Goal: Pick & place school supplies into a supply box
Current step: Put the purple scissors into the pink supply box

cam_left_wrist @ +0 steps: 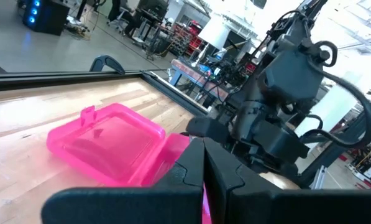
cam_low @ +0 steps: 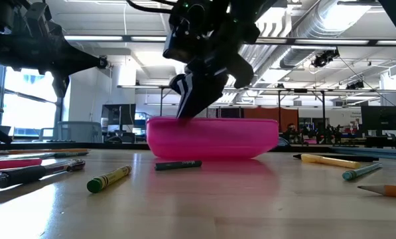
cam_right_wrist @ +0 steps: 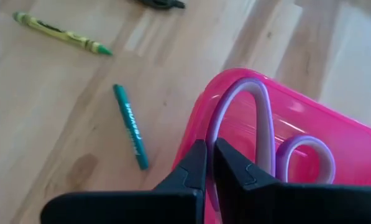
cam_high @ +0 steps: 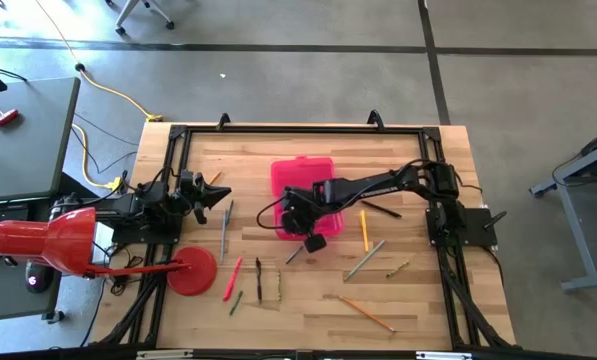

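Observation:
The pink supply box [cam_high: 303, 180] lies open at mid-table, its lid [cam_left_wrist: 107, 143] folded out flat. My right gripper [cam_right_wrist: 208, 149] hangs over the box's near part [cam_low: 211, 138], fingers pointing down and shut by the purple-handled scissors [cam_right_wrist: 263, 118]. The scissors' handle loops show inside the box. My left gripper [cam_left_wrist: 204, 168] waits shut near the table's left side [cam_high: 215, 193], holding nothing. Pens and pencils lie flat on the wood: a yellow pencil [cam_high: 364, 228], a red pen [cam_high: 233, 278], a grey pen [cam_high: 225, 228] and an orange pencil [cam_high: 366, 313]. My right gripper comes from above, pointing down into the box, and is shut at the rim of the scissors' larger handle loop [cam_right_wrist: 217, 127]. The fingers themselves hide the place of contact. The loops lie over the pink box floor below the fingertips.
A green marker [cam_right_wrist: 130, 127] and a yellow-green crayon [cam_right_wrist: 61, 34] lie just outside the box's near side. A red round disc [cam_high: 191, 270] sits on the table's near-left part. More pens lie to the box's right [cam_high: 364, 260] and near the front edge.

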Available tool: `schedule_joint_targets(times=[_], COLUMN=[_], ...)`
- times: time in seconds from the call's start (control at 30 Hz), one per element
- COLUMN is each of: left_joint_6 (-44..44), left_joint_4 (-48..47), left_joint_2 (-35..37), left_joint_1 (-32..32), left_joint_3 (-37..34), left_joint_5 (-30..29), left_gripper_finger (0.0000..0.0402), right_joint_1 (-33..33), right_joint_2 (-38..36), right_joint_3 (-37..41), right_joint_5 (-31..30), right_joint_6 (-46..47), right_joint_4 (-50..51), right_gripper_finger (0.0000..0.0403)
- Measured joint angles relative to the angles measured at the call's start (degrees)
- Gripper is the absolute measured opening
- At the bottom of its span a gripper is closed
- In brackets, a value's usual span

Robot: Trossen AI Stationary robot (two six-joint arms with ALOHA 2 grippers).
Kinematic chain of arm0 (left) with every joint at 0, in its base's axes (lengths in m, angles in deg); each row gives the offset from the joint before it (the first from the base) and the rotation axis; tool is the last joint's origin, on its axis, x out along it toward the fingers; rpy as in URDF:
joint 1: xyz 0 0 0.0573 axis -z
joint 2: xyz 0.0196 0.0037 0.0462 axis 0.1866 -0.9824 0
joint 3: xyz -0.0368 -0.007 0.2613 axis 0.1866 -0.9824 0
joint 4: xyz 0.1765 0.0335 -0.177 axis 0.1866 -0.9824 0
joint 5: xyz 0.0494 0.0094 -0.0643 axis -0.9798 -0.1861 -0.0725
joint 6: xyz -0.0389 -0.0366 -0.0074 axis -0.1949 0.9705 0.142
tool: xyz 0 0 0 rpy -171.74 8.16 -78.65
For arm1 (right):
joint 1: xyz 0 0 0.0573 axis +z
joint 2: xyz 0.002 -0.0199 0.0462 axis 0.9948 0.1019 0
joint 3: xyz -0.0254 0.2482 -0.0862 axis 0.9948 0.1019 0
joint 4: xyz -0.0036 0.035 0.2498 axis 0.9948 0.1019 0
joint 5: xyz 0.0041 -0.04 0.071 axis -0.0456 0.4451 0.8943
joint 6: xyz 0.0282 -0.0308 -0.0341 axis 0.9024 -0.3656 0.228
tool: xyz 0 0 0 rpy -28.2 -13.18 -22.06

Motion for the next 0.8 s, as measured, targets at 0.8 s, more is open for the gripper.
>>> schedule_joint_targets(times=[0.8], left_joint_6=[-0.02], left_joint_4=[0.00], left_joint_2=[0.01], left_joint_1=[0.00], left_joint_3=[0.00], left_joint_5=[-0.04], left_gripper_finger=[0.0033], right_joint_1=[-0.42], right_joint_2=[0.00], right_joint_3=[13.44], right_joint_5=[-6.31], right_joint_6=[0.12], right_joint_4=[-19.53], right_gripper_finger=[0.0050])
